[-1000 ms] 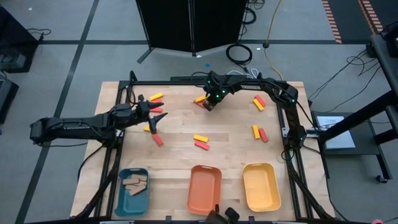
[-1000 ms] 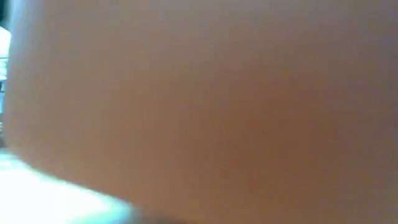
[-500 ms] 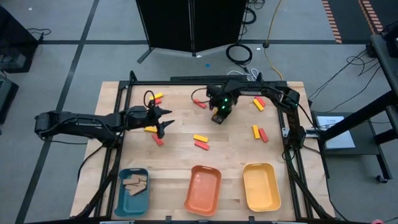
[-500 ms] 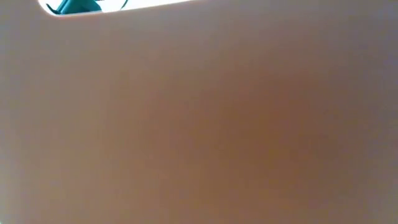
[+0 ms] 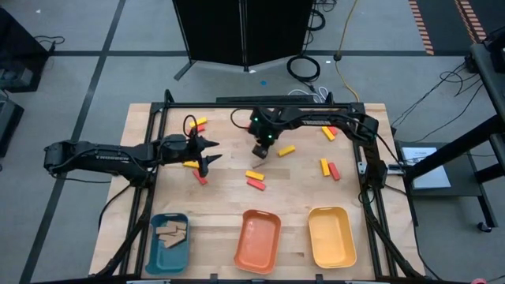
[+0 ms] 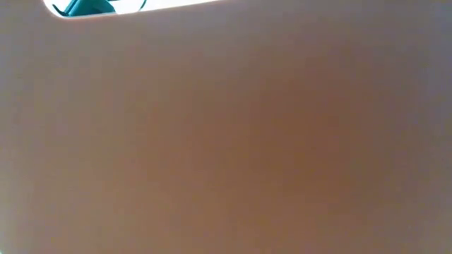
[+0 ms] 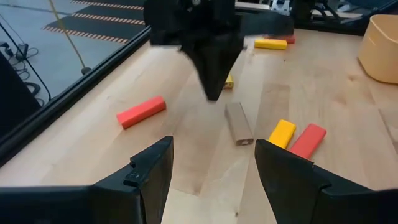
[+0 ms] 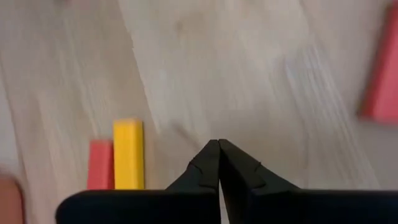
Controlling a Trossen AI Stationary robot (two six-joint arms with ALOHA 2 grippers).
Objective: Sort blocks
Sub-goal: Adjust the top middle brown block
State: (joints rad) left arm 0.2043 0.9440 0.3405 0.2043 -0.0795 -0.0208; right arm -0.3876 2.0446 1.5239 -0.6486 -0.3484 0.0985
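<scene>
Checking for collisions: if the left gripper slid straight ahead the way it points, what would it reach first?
Probably the tan block, lying just beyond the open left gripper; the right gripper hangs right behind it, though depth is unclear.

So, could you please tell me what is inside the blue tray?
The blue tray holds several tan blocks piled loosely at its far end. Whether more blocks lie under them cannot be seen.

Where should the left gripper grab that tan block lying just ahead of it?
Pinch the tan block across its long sides at mid-length, coming down from above with the open left gripper. It lies flat with both long sides free there. A yellow block sits near one end, and the shut right gripper hangs by the other.
</scene>
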